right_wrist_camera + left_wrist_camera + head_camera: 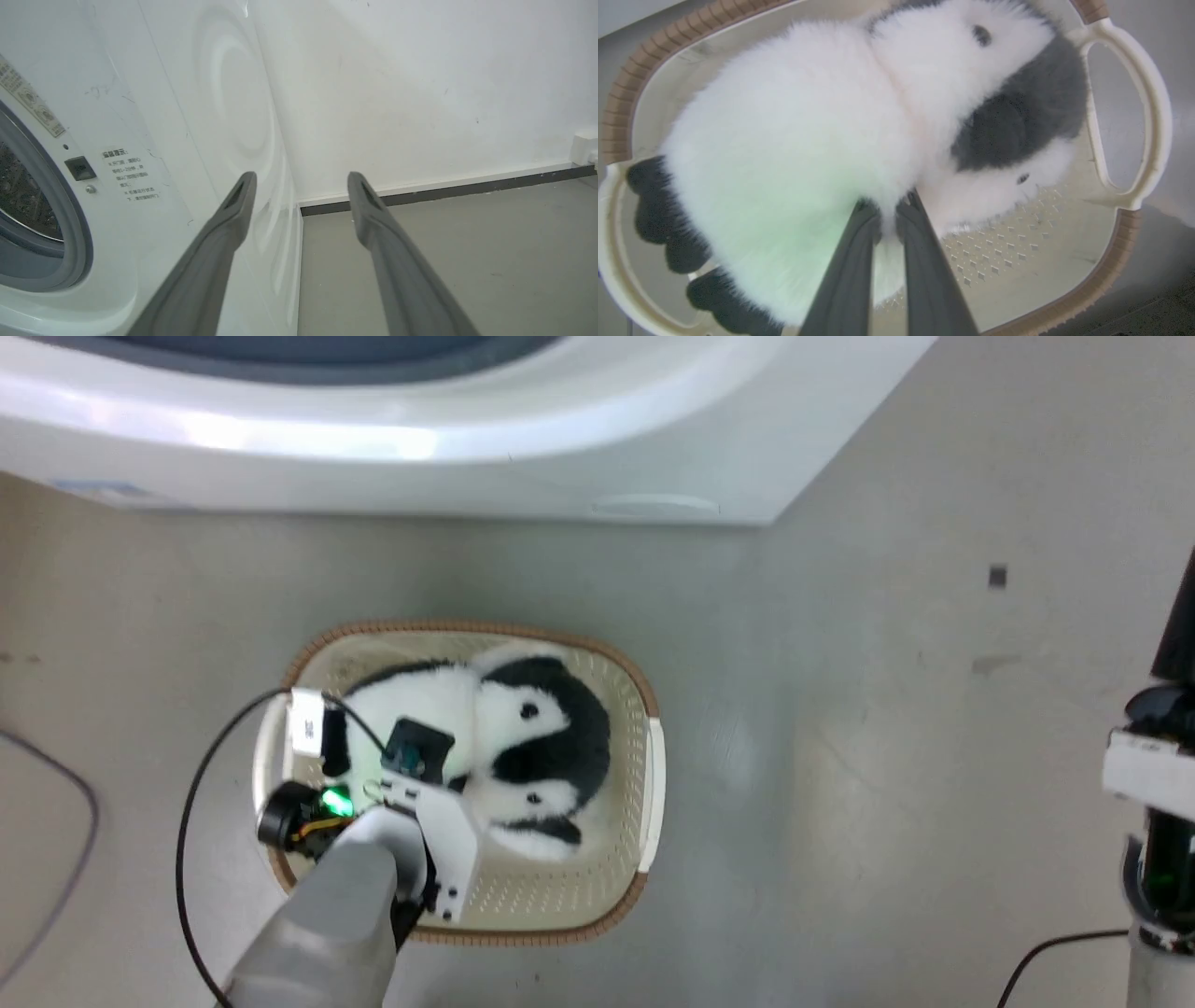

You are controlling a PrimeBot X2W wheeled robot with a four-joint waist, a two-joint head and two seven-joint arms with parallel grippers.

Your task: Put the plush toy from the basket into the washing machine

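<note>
the left gripper [889, 205] pinches the plush toy [808, 140]'s white fur in the basket [1155, 107]; the right gripper [301, 182] gapes wide, washing machine [140, 116] at nine o'clock.

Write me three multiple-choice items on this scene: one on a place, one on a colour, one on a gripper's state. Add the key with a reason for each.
1. Where does the plush toy lie?
A. In the basket
B. In the washer's drum
C. On the bare floor

2. What colour is the basket's rim?
A. Blue
B. Red
C. Brown

3. How is the right gripper?
A. Shut on the toy
B. Open, holding nothing
C. Shut on the basket's handle

Key:
1 A, the head view shows the toy lying within the basket's walls.
2 C, the woven-look rim is brown around the cream walls.
3 B, in the right wrist view its two fingers stand wide apart with nothing between them.
</note>
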